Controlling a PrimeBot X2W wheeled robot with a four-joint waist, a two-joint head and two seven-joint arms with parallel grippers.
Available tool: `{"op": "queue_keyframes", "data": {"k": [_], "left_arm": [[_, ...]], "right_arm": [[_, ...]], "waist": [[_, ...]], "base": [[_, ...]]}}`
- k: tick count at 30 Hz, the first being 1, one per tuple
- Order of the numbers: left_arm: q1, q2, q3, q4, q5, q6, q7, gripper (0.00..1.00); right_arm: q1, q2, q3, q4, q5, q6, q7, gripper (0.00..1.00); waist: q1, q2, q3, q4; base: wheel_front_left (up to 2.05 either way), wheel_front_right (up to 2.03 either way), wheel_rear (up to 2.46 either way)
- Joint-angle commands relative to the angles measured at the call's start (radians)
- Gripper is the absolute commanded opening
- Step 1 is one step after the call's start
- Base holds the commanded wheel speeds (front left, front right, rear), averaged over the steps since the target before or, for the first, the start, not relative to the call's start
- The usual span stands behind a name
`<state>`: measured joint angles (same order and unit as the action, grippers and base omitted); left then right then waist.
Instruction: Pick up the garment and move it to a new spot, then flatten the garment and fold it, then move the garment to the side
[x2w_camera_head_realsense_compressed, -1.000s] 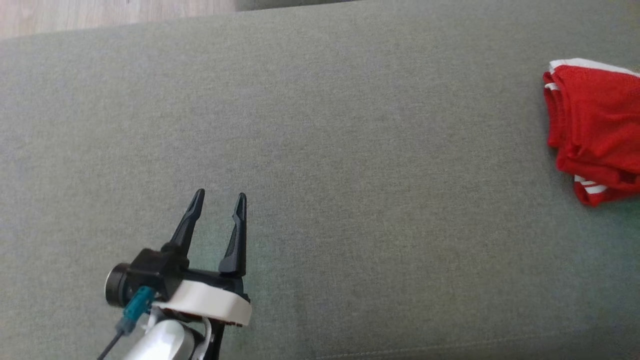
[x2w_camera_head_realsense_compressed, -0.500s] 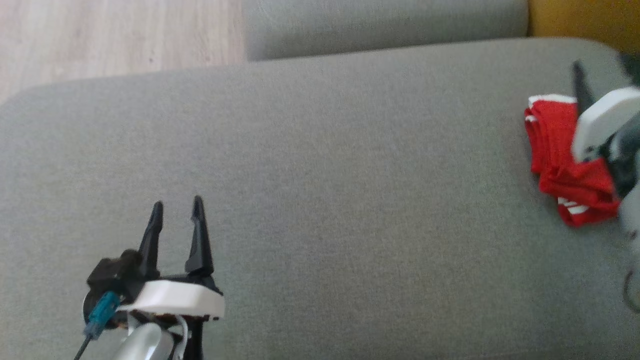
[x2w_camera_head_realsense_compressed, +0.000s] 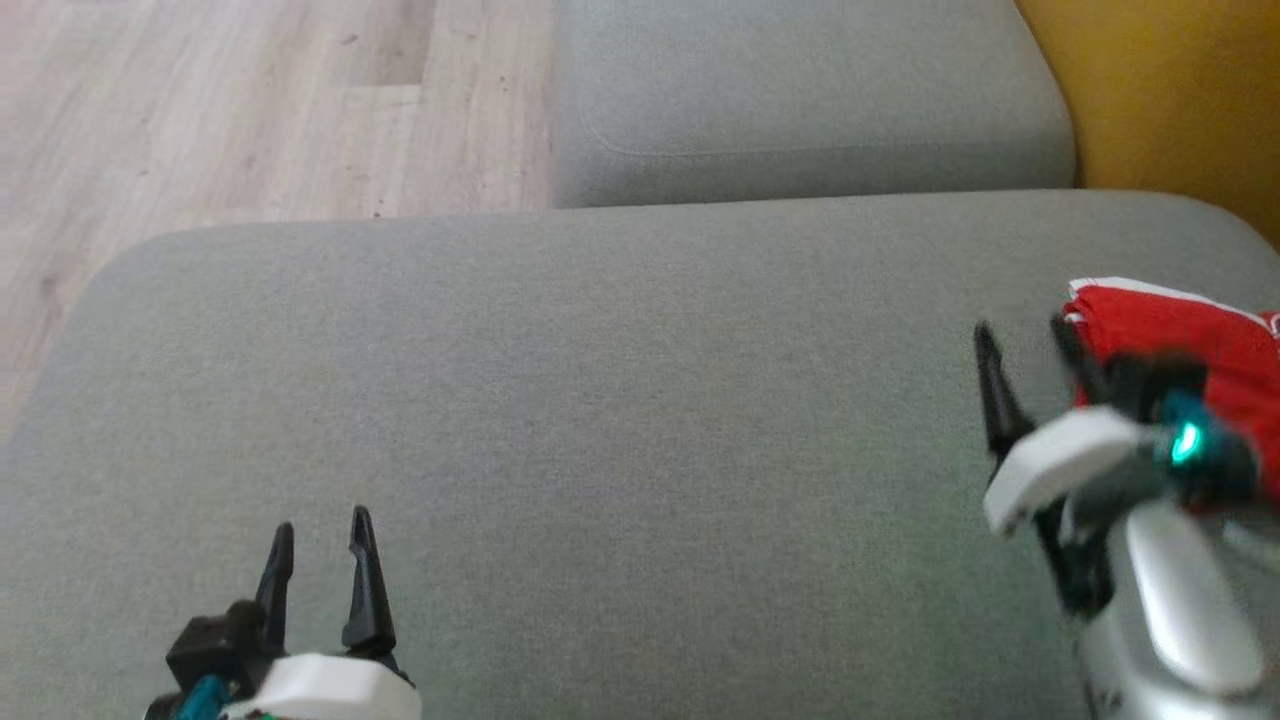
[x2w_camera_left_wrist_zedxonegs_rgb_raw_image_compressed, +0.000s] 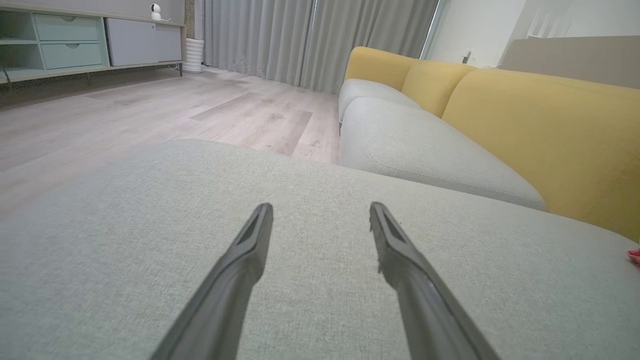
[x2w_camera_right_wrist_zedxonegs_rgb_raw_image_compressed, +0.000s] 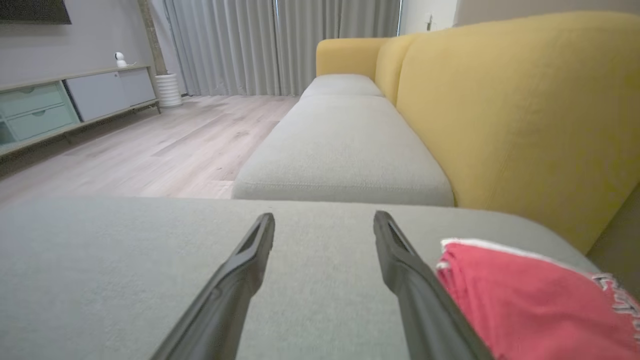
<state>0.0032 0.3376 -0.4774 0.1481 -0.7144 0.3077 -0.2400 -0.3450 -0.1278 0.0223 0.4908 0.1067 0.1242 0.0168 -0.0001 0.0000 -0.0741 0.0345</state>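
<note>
The garment is a folded red piece with white trim, lying at the right end of the grey cushion. In the right wrist view the garment lies just right of the fingers. My right gripper hovers open beside the garment's left edge, nothing between its fingers; its wrist covers the garment's near part. In its own view the right gripper points over bare cushion. My left gripper is open and empty at the lower left, far from the garment. The left gripper points across bare cushion.
A second grey seat cushion lies beyond the one I work on. The yellow sofa back rises at the right. Wooden floor runs past the cushion's far left edge. A low cabinet stands across the room.
The head camera has tilted up, bringing the floor and second cushion into view. My right arm has come into the picture beside the garment. Both grippers stay open.
</note>
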Motion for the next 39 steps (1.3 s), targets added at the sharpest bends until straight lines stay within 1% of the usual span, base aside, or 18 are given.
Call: {"op": "queue_keyframes", "data": {"k": [1, 2, 3, 7, 11, 15, 21, 31, 32, 35, 39], "left_arm": [[-0.03, 0.019, 0.039, -0.02, 0.01, -0.003, -0.013, 1.0], [-0.025, 0.019, 0.034, -0.018, 0.015, -0.004, -0.013, 1.0], [-0.025, 0.019, 0.034, -0.018, 0.015, -0.004, -0.013, 1.0], [-0.003, 0.011, 0.02, -0.014, 0.022, -0.006, -0.015, 1.0], [0.016, 0.007, 0.007, -0.008, 0.02, -0.018, -0.015, 1.0], [0.021, 0.007, -0.008, 0.001, 0.014, -0.038, -0.01, 1.0], [0.01, 0.008, -0.025, 0.025, 0.011, -0.058, 0.002, 1.0], [-0.008, 0.012, -0.024, 0.048, 0.011, -0.053, 0.005, 1.0], [0.061, -0.004, -0.06, 0.075, 0.01, -0.053, 0.011, 0.0], [0.084, -0.015, -0.073, 0.113, 0.01, -0.053, 0.011, 0.0], [0.083, -0.025, -0.056, 0.116, -0.017, -0.063, 0.02, 0.0]], "right_arm": [[0.036, 0.034, -0.005, -0.076, -0.013, 0.007, -0.024, 1.0], [0.07, 0.048, -0.015, -0.099, -0.018, 0.007, -0.029, 1.0], [0.07, 0.048, -0.015, -0.099, -0.018, 0.007, -0.029, 1.0], [0.2, 0.075, -0.041, -0.192, -0.031, 0.007, -0.042, 1.0], [0.309, 0.077, -0.023, -0.271, 0.042, 0.007, -0.056, 1.0], [0.382, 0.077, 0.003, -0.31, 0.084, 0.007, -0.07, 1.0], [0.421, 0.077, 0.027, -0.321, 0.099, 0.007, -0.08, 1.0], [0.42, 0.077, 0.019, -0.334, 0.085, 0.007, -0.073, 1.0], [0.459, 0.083, 0.0, -0.292, 0.094, 0.0, -0.062, 0.0], [0.473, 0.084, 0.002, -0.241, 0.095, 0.0, -0.06, 0.0], [0.466, 0.083, -0.005, -0.233, 0.135, 0.0, -0.053, 0.0]], "waist": [[0.0001, 0.0, -0.013, 0.015], [0.0001, 0.0, -0.017, 0.019], [0.0001, 0.0, -0.017, 0.019], [0.0001, 0.0, -0.028, 0.035], [0.0001, 0.0, -0.036, 0.045], [0.0001, 0.0, -0.043, 0.051], [0.0001, 0.0, -0.053, 0.05], [0.0001, 0.0, -0.059, 0.046], [0.0001, 0.0, -0.059, 0.046], [0.0002, 0.0, -0.059, 0.046], [0.0002, 0.0, -0.055, 0.044]], "base": [[0.0, 0.0, 0.0], [0.0, 0.0, 0.0], [0.0, 0.0, 0.0], [0.0, 0.0, 0.0], [0.0, 0.0, 0.0], [0.0, 0.0, 0.0], [0.0, 0.0, 0.0], [0.0, 0.0, 0.0], [0.0, 0.0, 0.0], [0.0, 0.0, 0.0], [0.0, 0.0, 0.0]]}}
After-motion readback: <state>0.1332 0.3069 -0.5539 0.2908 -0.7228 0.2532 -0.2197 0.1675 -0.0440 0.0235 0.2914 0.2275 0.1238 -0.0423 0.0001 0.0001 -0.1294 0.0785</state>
